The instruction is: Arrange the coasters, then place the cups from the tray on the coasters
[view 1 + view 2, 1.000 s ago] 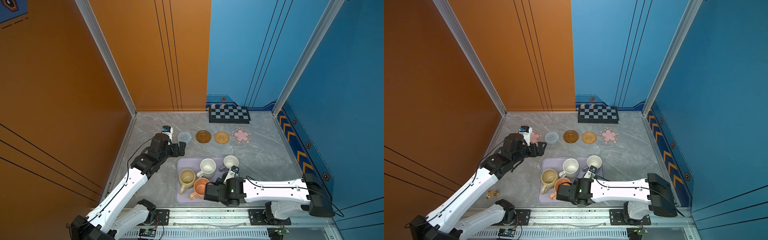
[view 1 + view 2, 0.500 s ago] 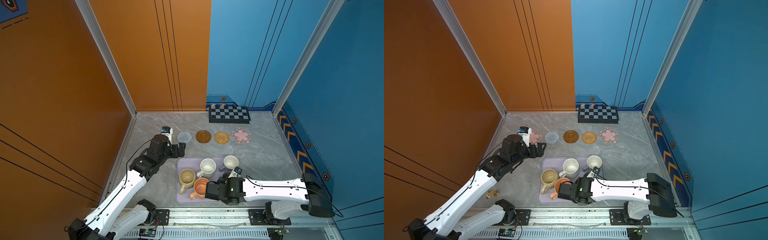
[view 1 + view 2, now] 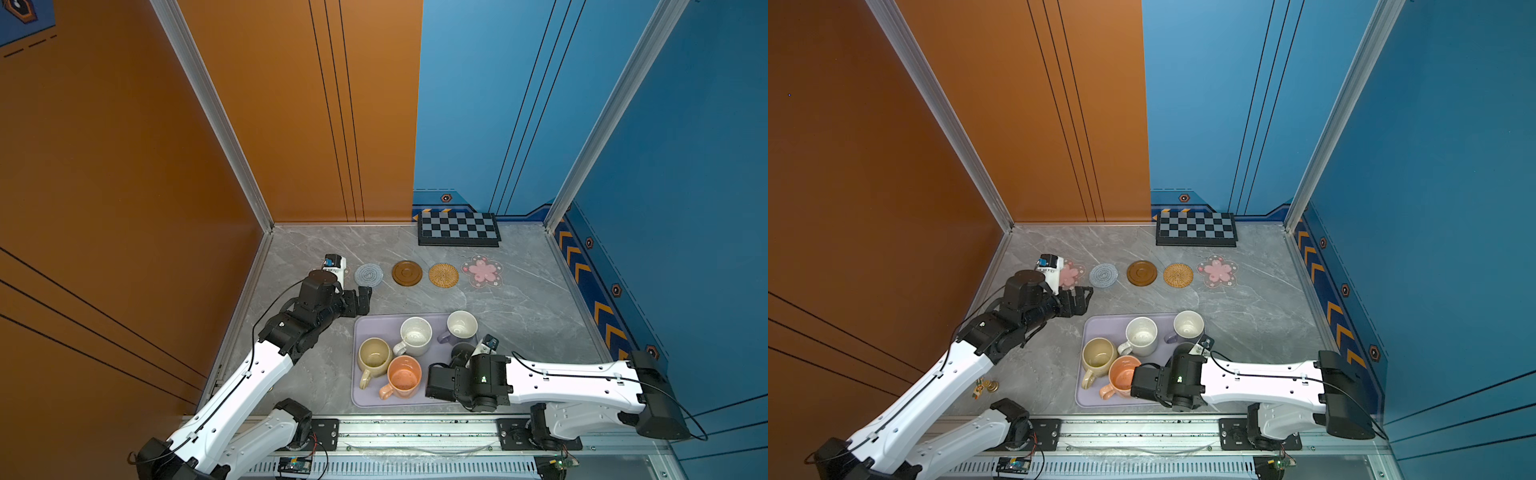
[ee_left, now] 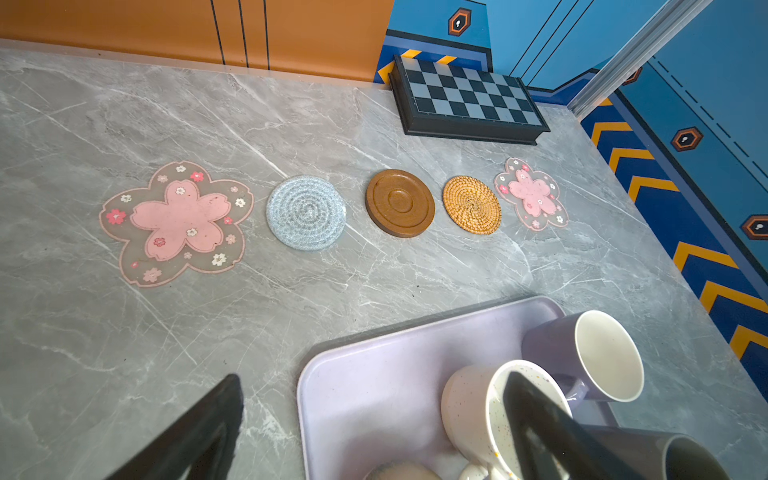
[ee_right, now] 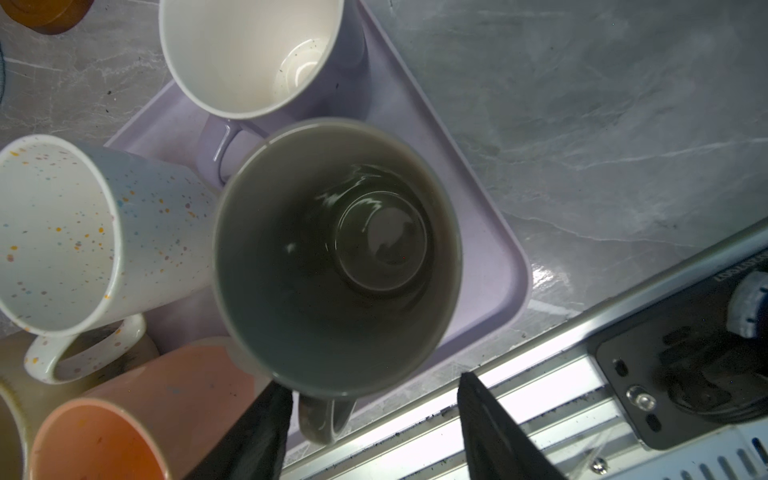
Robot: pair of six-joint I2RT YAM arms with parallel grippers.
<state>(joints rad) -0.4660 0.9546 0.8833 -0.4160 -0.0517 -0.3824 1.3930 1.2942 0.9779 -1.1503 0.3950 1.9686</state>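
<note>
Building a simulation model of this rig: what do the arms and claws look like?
Both the left arm and right arm have white links, black joints and thin black cables looped outside. Left claw and right claw have black tapered fingers.

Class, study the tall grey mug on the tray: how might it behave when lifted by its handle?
The grey mug looks glossy: probably rigid, slippery, and chippable against the speckled mug beside it. Being tall, it may tip if nudged. Lifted by its handle, it would likely tilt.
</note>
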